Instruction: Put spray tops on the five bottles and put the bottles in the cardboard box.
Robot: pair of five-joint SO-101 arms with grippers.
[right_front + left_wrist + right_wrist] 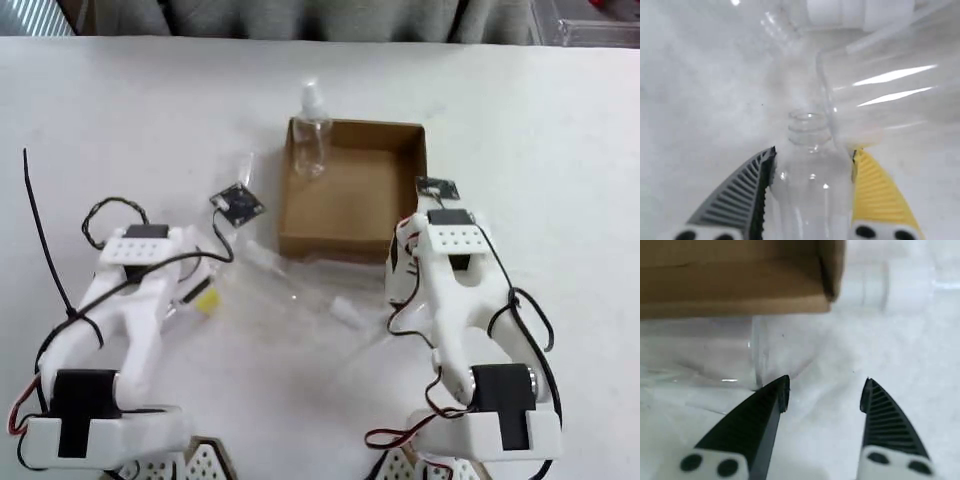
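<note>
Clear bottle (810,200) (base cut off) gripped by left tool (813,151).

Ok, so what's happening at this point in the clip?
The left tool is clamped on an uncapped bottle whose threaded neck is bare. The right tool hangs open beside the cardboard box, near a loose spray top and another clear bottle lying by the box. One capped bottle stands at the box's far corner.
</note>
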